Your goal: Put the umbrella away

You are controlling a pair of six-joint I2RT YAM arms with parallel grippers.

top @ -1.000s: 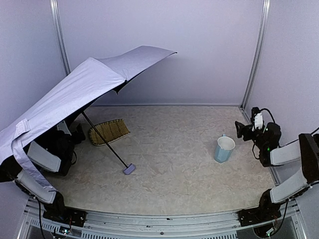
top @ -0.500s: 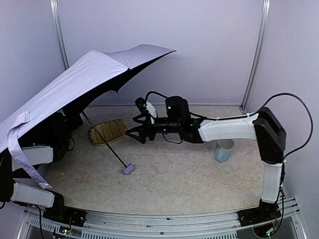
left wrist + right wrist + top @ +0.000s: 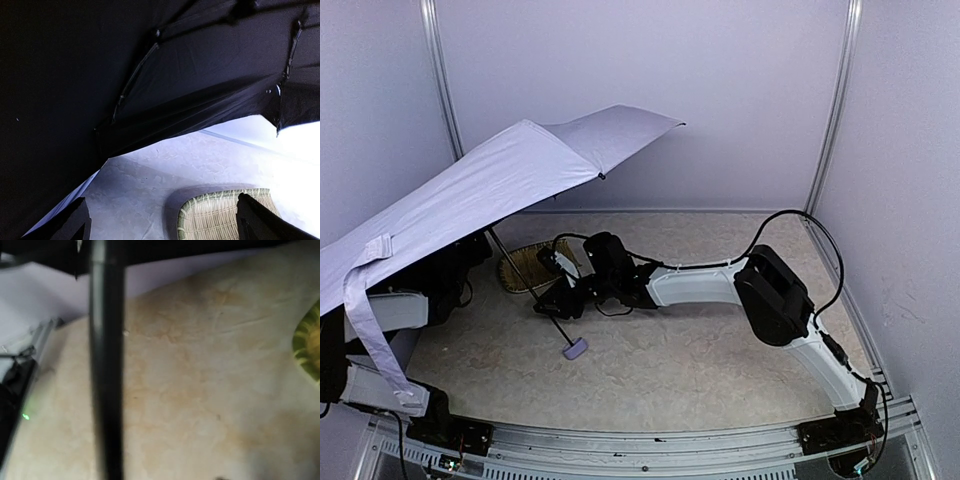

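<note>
Presently listed: umbrella, open, canopy tilted over the left side of the table, its high edge towards the back wall. Shaft: thin, black, slanting down from under the canopy to the small lavender handle, which rests on the table. Strap: hangs from the canopy's low left edge. Straw tray: flat on the table behind the shaft. Right gripper: reached across to the lower shaft, just above the handle; whether it pinches the shaft cannot be told. Left gripper: beneath the canopy, fingers spread wide, nothing between them.
</note>
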